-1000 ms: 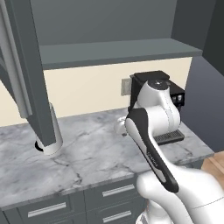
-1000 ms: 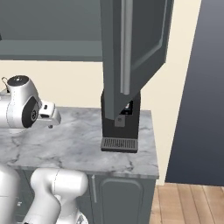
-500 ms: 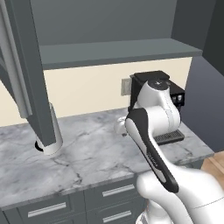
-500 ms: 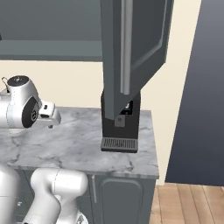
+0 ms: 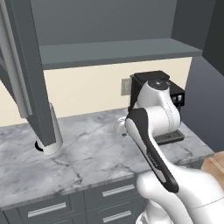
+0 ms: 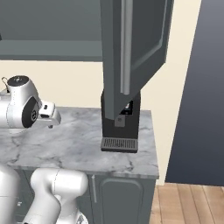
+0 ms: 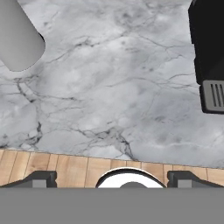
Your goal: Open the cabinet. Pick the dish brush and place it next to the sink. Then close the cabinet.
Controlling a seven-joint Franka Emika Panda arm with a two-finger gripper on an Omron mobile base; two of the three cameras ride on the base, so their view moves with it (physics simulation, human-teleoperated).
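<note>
Two dark fingertips of my gripper (image 7: 112, 178) stand wide apart at the bottom of the hand view, holding nothing, above the marble counter (image 7: 113, 87). The cabinet (image 5: 109, 48) fills the top of the left base view, its door (image 6: 131, 48) swung open and cut off at the frame's top. The shelf looks bare; I cannot make out the dish brush. A white paper-towel roll (image 5: 50, 133) stands at left, half hidden by the other door. The black coffee machine (image 6: 120, 127) sits partly behind the open door.

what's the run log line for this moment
cabinet: doors open | gripper: open, empty, above marble counter | paper-towel roll: upright on counter | coffee machine: right end of counter
</note>
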